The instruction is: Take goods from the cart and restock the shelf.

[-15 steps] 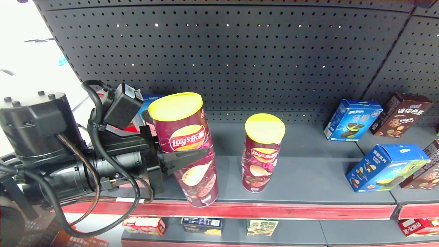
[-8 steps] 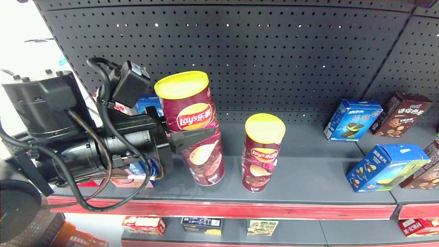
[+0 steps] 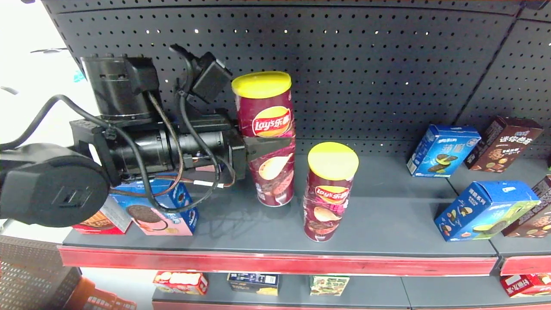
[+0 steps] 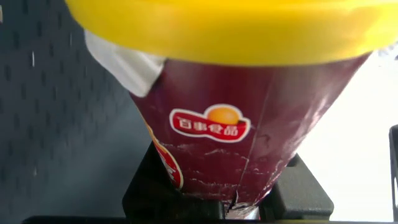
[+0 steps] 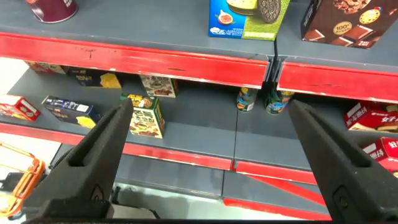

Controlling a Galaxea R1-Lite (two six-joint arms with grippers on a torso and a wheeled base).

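Observation:
My left gripper [image 3: 269,148] is shut on a maroon chip can with a yellow lid [image 3: 267,129], holding it upright over the grey shelf [image 3: 387,224], behind and left of a second identical can [image 3: 329,193] that stands near the shelf's front. From the left wrist view the held can [image 4: 230,143] looms close, its lid at the near end and the dark fingers [image 4: 155,193] clamped at its body. My right gripper [image 5: 211,162] is open with nothing between its fingers, held low in front of the red shelf edges [image 5: 137,56].
Blue cookie boxes [image 3: 443,148] and brown boxes [image 3: 503,142] stand at the shelf's right. A blue and pink box [image 3: 159,215] lies at the left under my arm. Small boxes [image 5: 146,115] sit on lower shelves. An orange cart basket [image 3: 99,297] shows at bottom left.
My left arm has carried the can up, to the right and deeper over the shelf, from the red front edge to behind the standing can. The boxes at the left have come into sight.

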